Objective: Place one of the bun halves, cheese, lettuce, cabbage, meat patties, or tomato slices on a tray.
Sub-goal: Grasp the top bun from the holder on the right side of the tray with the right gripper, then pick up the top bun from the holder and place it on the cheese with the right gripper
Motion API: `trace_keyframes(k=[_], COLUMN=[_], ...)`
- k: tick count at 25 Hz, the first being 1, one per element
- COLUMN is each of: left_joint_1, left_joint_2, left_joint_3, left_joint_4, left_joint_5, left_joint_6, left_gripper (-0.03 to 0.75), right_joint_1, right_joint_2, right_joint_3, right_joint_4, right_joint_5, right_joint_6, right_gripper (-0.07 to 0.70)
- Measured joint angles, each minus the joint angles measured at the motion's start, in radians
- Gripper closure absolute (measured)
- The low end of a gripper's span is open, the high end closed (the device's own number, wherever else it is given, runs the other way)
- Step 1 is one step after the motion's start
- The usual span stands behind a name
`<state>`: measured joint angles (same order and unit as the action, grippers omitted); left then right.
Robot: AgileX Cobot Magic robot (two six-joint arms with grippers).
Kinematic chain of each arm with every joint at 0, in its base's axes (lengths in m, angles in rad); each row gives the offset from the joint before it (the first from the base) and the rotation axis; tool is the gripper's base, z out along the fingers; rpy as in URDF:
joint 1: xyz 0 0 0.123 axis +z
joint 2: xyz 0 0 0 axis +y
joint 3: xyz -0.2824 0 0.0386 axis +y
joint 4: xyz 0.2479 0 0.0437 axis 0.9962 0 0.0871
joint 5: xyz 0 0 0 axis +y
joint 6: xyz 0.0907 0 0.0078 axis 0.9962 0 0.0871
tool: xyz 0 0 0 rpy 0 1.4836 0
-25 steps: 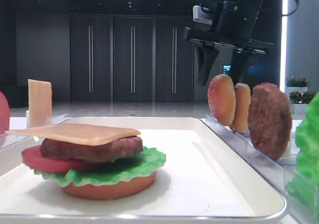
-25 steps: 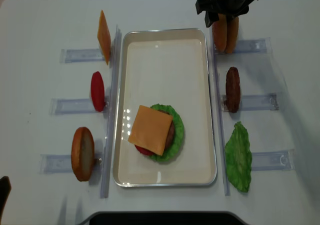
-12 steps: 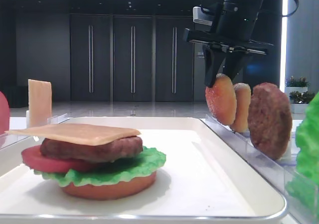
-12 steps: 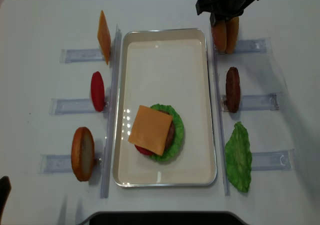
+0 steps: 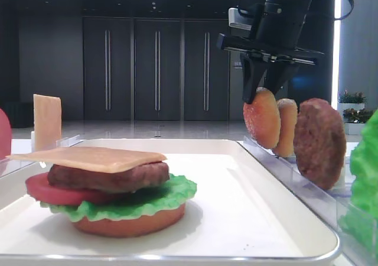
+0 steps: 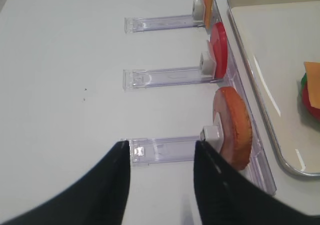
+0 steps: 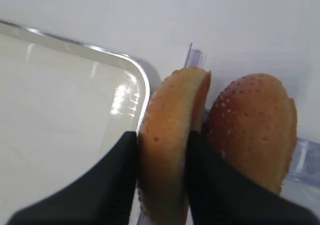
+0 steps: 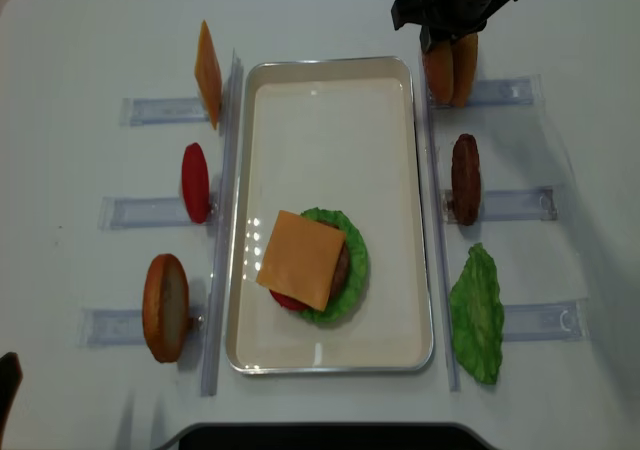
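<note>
On the white table [image 8: 90, 50], at the tray's [image 8: 330, 80] one o'clock corner, the right claw [image 7: 162, 157] is clamped on a racked bun half [image 7: 172, 135]. Its speckled neighbour [image 7: 252, 125] touches it (lifting could drag that one out).

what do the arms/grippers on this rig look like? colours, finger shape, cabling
Both are black. The right gripper has a bulky black wrist block with a light grey module on its side, and two matte black fingers that taper toward the tips. A black cable loops off the arm's upper part. The left gripper shows only two smooth matte black fingers, broad at the base and narrowing. No markings are visible.
</note>
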<state>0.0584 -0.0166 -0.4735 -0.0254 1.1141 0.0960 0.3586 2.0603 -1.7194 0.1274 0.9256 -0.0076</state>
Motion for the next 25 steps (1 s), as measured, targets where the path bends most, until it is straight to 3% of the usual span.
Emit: trace_keyframes(k=[25], left_joint_1=[0.0], left_joint_2=[0.0], left_joint_3=[0.0], left_joint_4=[0.001], left_joint_5=[0.0], left_joint_6=[0.0], left_gripper=[0.388], right_joint_1=[0.0], right_joint_2=[-0.055], right_joint_3=[0.0], right_joint_4=[-0.008], right_joint_5=[0.021], right_joint_6=[0.008], right_gripper=[0.417])
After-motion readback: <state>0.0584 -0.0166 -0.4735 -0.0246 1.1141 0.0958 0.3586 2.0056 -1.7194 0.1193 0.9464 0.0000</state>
